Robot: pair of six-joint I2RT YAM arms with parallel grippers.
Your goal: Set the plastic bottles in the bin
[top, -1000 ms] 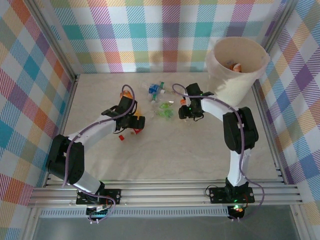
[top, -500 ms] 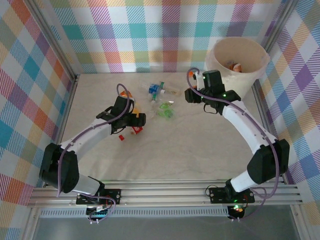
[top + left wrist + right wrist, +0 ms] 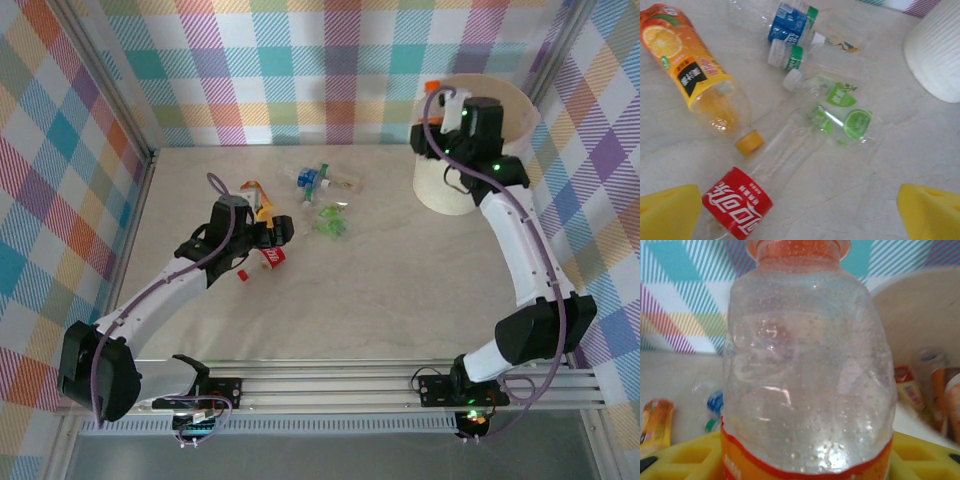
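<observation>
Clear bottle (image 3: 807,365), orange cap and orange label band: I hold it pinched in the right gripper (image 3: 441,100) at the rim of the bin (image 3: 440,185), 1 o'clock on the table (image 3: 400,290). Left gripper (image 3: 800,220) spread wide, touching nothing, above the loose bottles near 11 o'clock: red-label bottle (image 3: 737,207) with white Coca-Cola script in Chinese, orange bottle (image 3: 687,60) with a fruit picture, lime-label bottle (image 3: 845,117), blue-label bottle (image 3: 790,25). A second ago my right gripper sat low at mid-table — now it is raised.

Bottles (image 3: 316,180) lie left of the bin (image 3: 440,190) — more inside.
</observation>
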